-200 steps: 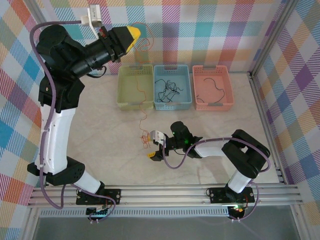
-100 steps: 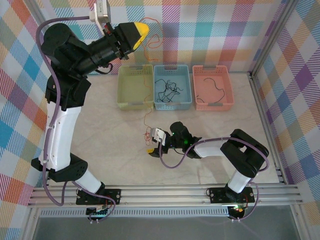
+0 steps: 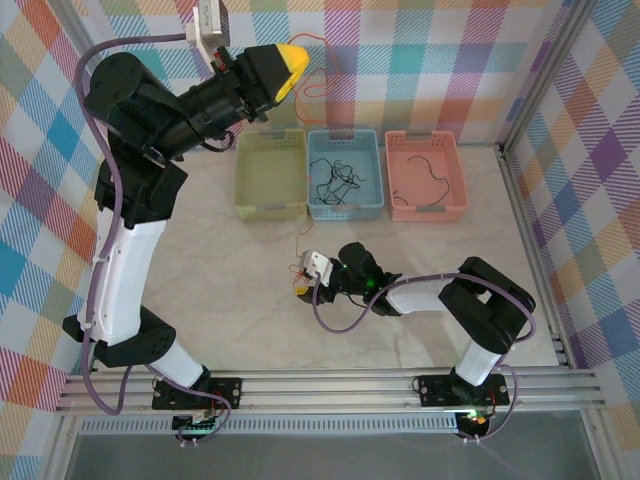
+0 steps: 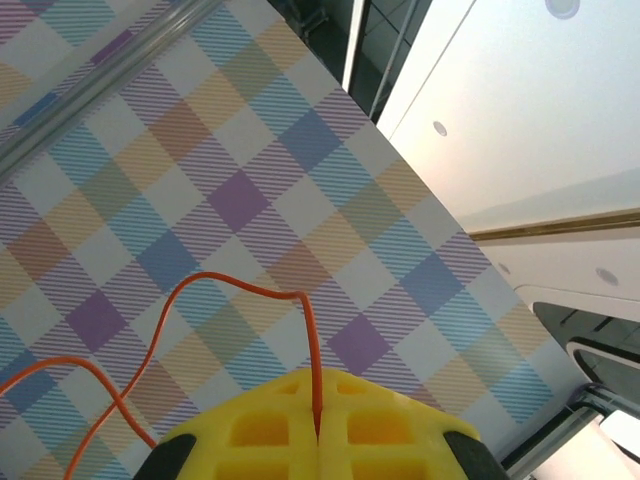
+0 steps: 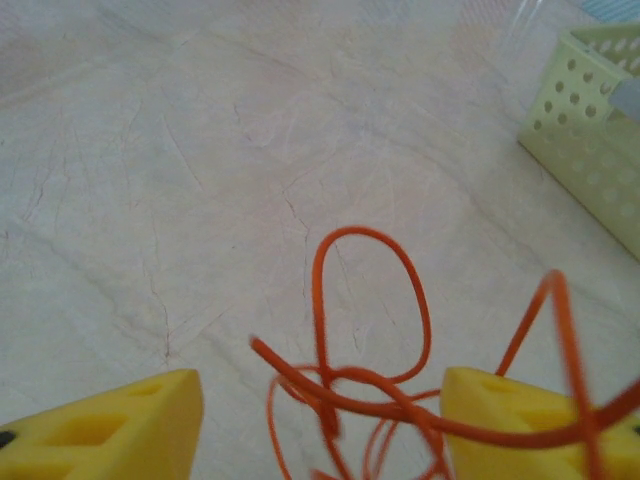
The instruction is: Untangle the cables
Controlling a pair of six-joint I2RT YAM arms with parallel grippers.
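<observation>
**Your two arms: black joints, white shells, yellow fingertips.**
Your left arm [image 3: 125,260], toward nine o'clock in the overhead view, wears white moulded link covers between bulky matte-black joint housings. A lilac cable [image 3: 150,39] runs along it, and a small white camera block [image 3: 210,18] sits at its wrist. Its left gripper [image 3: 300,58] ends in yellow plastic fingers [image 4: 260,430] with moulded square recesses. Your right arm [image 3: 480,300], toward four o'clock, matches it, with a green light [image 3: 374,284] glowing on its black forearm. The right gripper [image 5: 320,420] has the same yellow tips.
</observation>
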